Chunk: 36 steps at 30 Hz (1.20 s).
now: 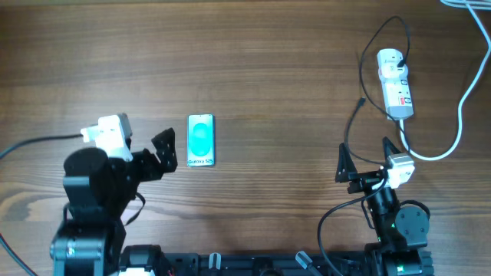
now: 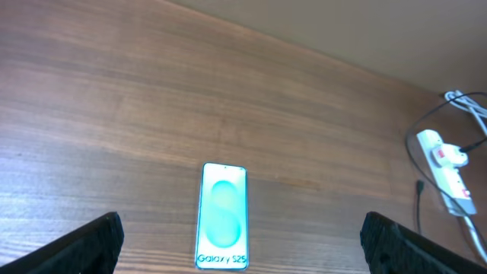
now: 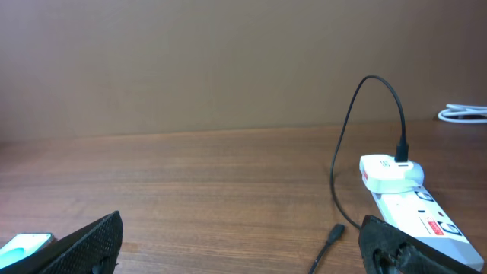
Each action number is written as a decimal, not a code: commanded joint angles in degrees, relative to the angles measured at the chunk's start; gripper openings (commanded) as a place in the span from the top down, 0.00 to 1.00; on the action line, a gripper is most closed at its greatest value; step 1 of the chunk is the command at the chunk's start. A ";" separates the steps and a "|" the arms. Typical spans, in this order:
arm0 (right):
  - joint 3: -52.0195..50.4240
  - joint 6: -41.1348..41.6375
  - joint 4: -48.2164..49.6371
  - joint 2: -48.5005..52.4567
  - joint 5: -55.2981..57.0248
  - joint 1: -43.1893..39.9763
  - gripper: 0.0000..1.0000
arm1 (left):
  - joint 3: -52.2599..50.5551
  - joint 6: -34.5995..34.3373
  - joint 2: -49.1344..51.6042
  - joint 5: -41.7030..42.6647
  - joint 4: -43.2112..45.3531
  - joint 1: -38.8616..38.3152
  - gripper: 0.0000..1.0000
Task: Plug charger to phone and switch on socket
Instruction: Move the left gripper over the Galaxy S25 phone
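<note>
Left tool is spread apart and empty, just left of the phone, which lies flat with its cyan screen up and "Galaxy S25" at its near end. Right tool is likewise apart and holds nothing. Beyond it the charger loops from the socket at far right, tip loose on the tabletop. The socket's red print is unreadable, and a white cord curls to its right.
</note>
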 commanded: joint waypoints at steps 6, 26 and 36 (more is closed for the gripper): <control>-0.07 -1.05 0.15 -0.42 0.96 -0.35 0.00 | 21.16 -0.24 16.37 2.60 -12.44 -0.22 0.00; -0.07 -1.05 0.15 -0.42 0.96 -0.35 0.00 | 35.69 3.43 48.50 4.20 -33.40 -7.39 0.00; -0.07 -1.07 0.15 -0.42 0.96 -0.35 0.00 | 17.40 3.37 51.84 -2.71 -16.59 -10.32 0.00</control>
